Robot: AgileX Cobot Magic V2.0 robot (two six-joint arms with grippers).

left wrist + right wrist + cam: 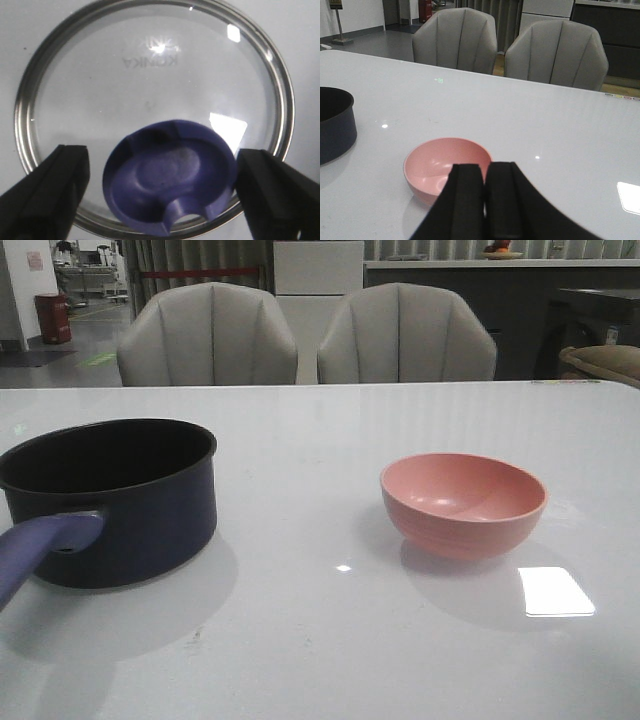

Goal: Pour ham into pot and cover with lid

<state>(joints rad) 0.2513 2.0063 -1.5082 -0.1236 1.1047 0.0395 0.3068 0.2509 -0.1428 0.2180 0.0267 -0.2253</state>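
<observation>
Ham: none visible; pink bowl (447, 167) sat just beyond the right gripper (484, 200), whose fingers were pressed together on nothing. Pot (115, 500): uncovered, interior dark, well apart from that gripper. Lid (152, 112): flat beneath the left gripper (162, 187), whose fingers were spread either side of the knob (170, 175), not touching. Step judged: final stage, nothing grasped. Next likely called for closing the left fingers to grip the lid's knob.
</observation>
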